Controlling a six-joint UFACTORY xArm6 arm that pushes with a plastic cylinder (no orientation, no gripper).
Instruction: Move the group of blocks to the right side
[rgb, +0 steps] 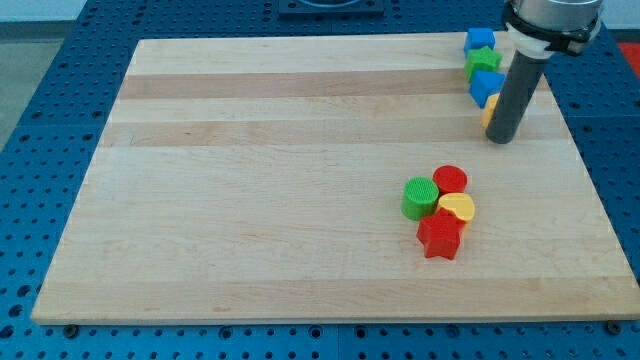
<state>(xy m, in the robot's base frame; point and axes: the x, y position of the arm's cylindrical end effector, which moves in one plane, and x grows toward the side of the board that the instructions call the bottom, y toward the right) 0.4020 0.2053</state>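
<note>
A tight group of blocks lies right of the board's middle: a green round block (419, 197), a red round block (450, 180), a yellow heart-shaped block (457, 209) and a red star block (439, 236), all touching. My tip (501, 138) is at the upper right, well above and to the right of this group. It stands against a second cluster along the top right: a blue block (479, 41), a green block (482, 62), another blue block (487, 86) and a yellow block (489, 114) mostly hidden behind the rod.
The wooden board (250, 200) lies on a blue perforated table (40, 150). The board's right edge runs near the upper-right cluster.
</note>
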